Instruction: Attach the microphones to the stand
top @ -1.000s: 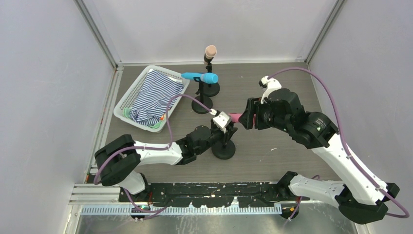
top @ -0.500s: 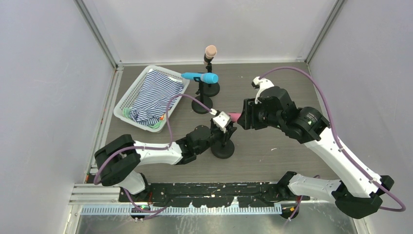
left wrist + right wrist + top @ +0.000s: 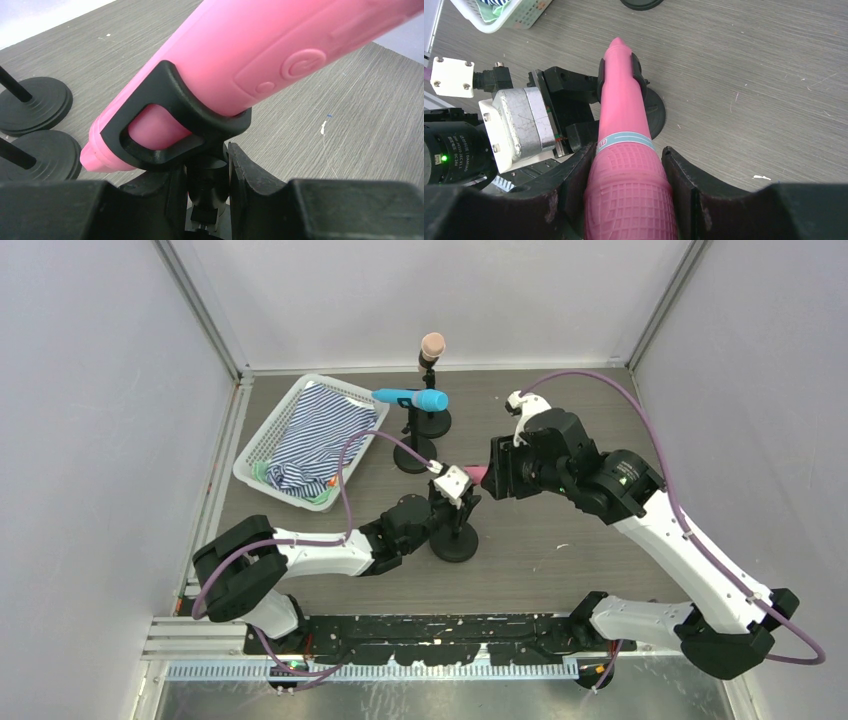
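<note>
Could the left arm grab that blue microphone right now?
Probably not: its tool is clamped on the near stand under the pink microphone; reaching the blue microphone means letting go first.

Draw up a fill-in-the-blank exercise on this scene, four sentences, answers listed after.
The right pincer grips the pink microphone by its ___.
The left pincer is shut on the stem of the nearest stand, whose black clip holds the pink microphone's ___.
The blue microphone lies level; the peach microphone stands ___.
The white basket holds a cloth patterned with ___.
Missing words: head, handle, upright, stripes.
</note>
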Robot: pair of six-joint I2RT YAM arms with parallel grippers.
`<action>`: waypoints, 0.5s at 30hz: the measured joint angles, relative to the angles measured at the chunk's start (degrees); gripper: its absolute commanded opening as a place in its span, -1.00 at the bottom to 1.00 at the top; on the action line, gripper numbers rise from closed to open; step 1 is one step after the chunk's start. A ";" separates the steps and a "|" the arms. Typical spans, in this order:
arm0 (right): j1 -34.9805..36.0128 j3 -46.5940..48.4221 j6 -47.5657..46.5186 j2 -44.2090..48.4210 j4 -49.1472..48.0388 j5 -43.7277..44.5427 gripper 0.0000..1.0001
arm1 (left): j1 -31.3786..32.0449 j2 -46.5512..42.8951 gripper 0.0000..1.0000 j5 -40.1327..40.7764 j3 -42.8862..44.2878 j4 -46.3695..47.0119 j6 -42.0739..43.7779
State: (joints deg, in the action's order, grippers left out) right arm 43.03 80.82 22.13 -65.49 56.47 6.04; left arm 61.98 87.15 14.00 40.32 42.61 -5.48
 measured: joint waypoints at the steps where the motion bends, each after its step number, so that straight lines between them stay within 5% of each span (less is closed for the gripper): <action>1: -0.02 0.26 -0.20 -0.33 0.00 -0.11 -0.99 | 0.00 0.00 -0.99 0.20 0.00 -0.02 0.07; 15: -0.02 2.23 -2.78 -5.38 -1.25 -0.98 -0.99 | 0.17 0.00 -0.99 3.96 -0.13 0.17 1.27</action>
State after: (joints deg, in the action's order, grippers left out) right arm 43.00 83.05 19.35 -70.87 55.22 5.06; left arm 62.15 87.15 17.96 40.18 42.78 -4.21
